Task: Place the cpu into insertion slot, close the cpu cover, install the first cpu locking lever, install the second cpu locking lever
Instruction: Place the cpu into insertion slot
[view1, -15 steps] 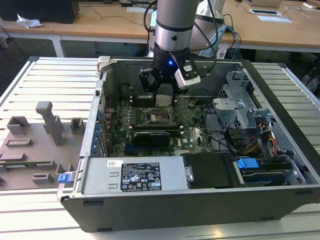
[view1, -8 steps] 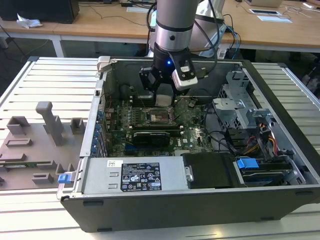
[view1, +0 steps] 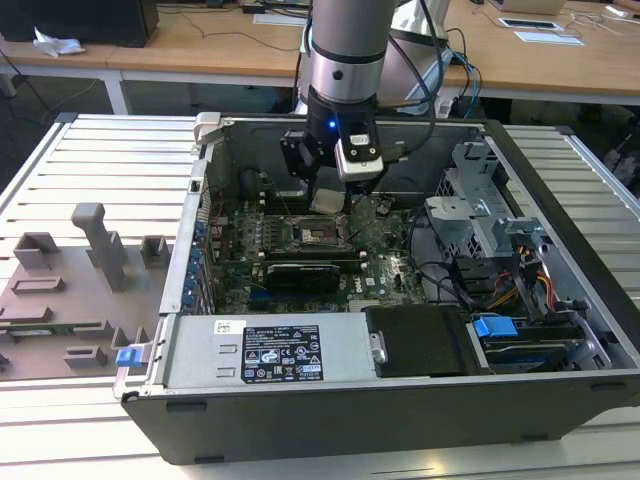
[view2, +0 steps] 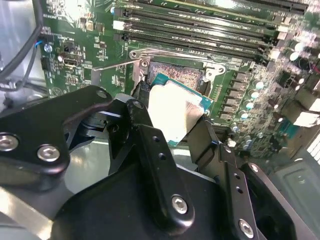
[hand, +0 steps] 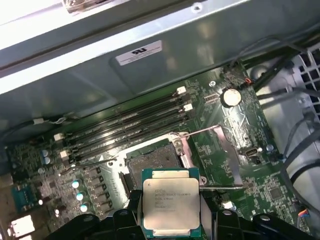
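Note:
My gripper (view1: 328, 200) hangs inside the open computer case, shut on the cpu (view1: 327, 198). The cpu (hand: 171, 201) is a flat square chip with a silvery top and green rim, clamped by its edges between two black fingers (view2: 143, 117). It hovers slightly above and beside the insertion slot (hand: 150, 161), not seated. In the second wrist view the cpu (view2: 176, 112) overlaps the near part of the insertion slot (view2: 176, 75). The slot (view1: 318, 233) lies uncovered on the green motherboard. The cpu cover (hand: 232, 157), a thin metal frame, is swung open to one side of the slot.
Long black memory slots (hand: 127, 125) run beside the socket toward the case wall (hand: 165, 75). A black graphics card (view1: 300, 272) and the power supply (view1: 262, 355) sit nearer the camera. Drive cage and cables (view1: 500, 260) fill the exterior view's right. A grey fixture (view1: 85, 270) stands outside.

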